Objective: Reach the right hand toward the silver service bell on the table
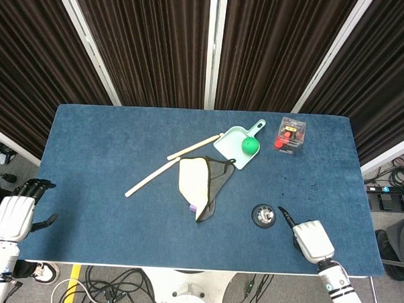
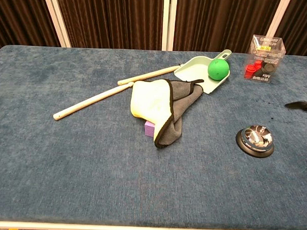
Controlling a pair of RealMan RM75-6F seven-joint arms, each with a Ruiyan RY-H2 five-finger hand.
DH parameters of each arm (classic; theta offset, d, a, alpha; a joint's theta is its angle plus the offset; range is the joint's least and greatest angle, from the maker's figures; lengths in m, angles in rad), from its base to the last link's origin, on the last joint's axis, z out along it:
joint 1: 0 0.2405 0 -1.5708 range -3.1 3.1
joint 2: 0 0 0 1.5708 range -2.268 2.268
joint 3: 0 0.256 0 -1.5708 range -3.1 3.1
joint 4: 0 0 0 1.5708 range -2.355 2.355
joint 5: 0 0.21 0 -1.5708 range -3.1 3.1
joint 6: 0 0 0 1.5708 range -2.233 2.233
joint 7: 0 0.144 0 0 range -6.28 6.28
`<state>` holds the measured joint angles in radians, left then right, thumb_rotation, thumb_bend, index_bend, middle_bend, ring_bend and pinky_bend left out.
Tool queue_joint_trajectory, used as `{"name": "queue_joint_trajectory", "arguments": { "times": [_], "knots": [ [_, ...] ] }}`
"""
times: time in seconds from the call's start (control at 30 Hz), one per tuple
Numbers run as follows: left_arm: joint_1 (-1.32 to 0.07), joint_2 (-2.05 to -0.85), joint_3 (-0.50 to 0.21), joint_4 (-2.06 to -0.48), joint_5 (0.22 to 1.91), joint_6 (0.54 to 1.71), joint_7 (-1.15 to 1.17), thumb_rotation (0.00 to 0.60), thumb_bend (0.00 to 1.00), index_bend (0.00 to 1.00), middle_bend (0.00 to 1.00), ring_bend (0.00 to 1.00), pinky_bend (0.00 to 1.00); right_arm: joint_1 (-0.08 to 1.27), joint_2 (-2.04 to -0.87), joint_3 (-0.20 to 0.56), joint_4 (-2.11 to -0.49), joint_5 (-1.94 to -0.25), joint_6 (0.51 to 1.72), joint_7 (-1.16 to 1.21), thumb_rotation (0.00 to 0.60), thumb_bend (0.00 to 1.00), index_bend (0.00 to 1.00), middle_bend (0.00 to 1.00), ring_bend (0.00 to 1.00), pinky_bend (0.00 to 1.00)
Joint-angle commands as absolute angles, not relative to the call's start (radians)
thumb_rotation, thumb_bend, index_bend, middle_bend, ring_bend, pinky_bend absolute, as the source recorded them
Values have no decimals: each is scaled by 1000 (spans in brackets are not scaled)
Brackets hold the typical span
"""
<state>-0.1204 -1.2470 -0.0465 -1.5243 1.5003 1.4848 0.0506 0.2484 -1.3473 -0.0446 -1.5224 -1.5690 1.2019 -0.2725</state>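
Shiny polished metal bell (image 2: 255, 138) on black base; matt blue carpet-like table (image 2: 66, 157); bare wooden sticks (image 2: 93, 100); soft cloth (image 2: 161, 102); smooth plastic dustpan (image 2: 198, 71).
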Motion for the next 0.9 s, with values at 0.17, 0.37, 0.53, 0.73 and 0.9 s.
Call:
{"name": "queue_joint_trajectory", "arguments": {
  "times": [0.17,0.37,0.53,0.73,0.9],
  "knots": [
    [-115,-1245,-47,-1511,1494,1487,31,600,156,290,230,166,320,271,-1386,-43,-1523,-1531,1150,-331,600,1000,0,907,855,689],
    [-113,-1248,-46,-1498,1494,1487,15,600,156,290,230,166,320,273,-1397,-48,-1524,-1514,1138,-363,600,1000,0,907,855,689],
    [-112,-1249,-45,-1492,1495,1486,9,600,156,290,230,166,320,279,-1412,-54,-1507,-1484,1105,-386,600,1000,0,907,855,689],
    [-110,-1247,-46,-1492,1493,1488,9,600,156,290,230,166,320,284,-1419,-57,-1506,-1462,1086,-402,600,1000,0,907,855,689],
    [-111,-1247,-46,-1494,1495,1487,12,600,156,290,230,165,320,279,-1411,-51,-1515,-1492,1134,-375,600,1000,0,907,855,689]
  ]
}}
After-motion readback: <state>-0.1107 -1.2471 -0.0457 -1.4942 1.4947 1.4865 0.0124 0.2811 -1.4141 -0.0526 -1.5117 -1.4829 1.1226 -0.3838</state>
